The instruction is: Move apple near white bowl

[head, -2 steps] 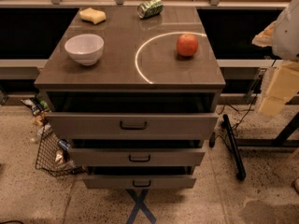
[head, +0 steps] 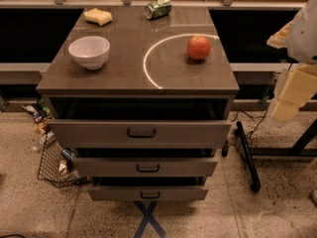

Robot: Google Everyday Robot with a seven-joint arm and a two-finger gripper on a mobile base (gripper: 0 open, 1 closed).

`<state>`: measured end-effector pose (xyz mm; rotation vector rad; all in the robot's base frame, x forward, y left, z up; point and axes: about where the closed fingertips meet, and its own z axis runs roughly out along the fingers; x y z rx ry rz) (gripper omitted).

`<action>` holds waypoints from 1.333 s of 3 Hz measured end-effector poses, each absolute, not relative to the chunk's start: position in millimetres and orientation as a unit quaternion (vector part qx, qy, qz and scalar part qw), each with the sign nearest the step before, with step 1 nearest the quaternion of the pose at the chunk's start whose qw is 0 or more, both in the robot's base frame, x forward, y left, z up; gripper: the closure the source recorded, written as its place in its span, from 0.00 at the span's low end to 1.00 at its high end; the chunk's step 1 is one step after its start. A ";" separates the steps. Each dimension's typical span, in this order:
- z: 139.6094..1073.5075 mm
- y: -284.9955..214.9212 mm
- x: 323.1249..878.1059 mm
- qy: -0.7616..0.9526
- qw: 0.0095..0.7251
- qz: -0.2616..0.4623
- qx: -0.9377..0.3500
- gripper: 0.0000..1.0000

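— Red-orange apple (head: 198, 47) on the right of the cabinet top (head: 124, 81), inside that bright arc (head: 148, 58). Why there, in the camera view?
— It rests free on the flat surface with nothing propping it, well apart from the white bowl (head: 89, 51), which stands upright on the left, mouth up. So I judge the move not yet begun
— And the gripper?
— The gripper (head: 292, 95) hangs at the right edge of the scene, beyond the cabinet, nearer than the apple and apart from it. It is fully open; the apple is not in it
— Which way does the apple point?
— Being round, it has no long axis worth naming, and whether the stem faces up I cannot tell. Any side should serve for a grasp, I think
— Anything in the way?
— Bare top lies between the two. The yellow sponge (head: 98, 17) and the green can (head: 158, 8), lying on its side, sit at the far edge, out of the path
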<state>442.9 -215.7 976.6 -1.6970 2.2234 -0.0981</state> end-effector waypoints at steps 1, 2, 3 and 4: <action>959.5 -215.7 474.9 0.795 0.207 -0.020 -0.569 0.00; 940.7 -225.5 528.4 0.809 0.276 -0.001 -0.519 0.00; 920.9 -236.3 578.5 0.810 0.348 0.033 -0.471 0.00; 897.1 -248.1 621.7 0.800 0.408 0.081 -0.433 0.00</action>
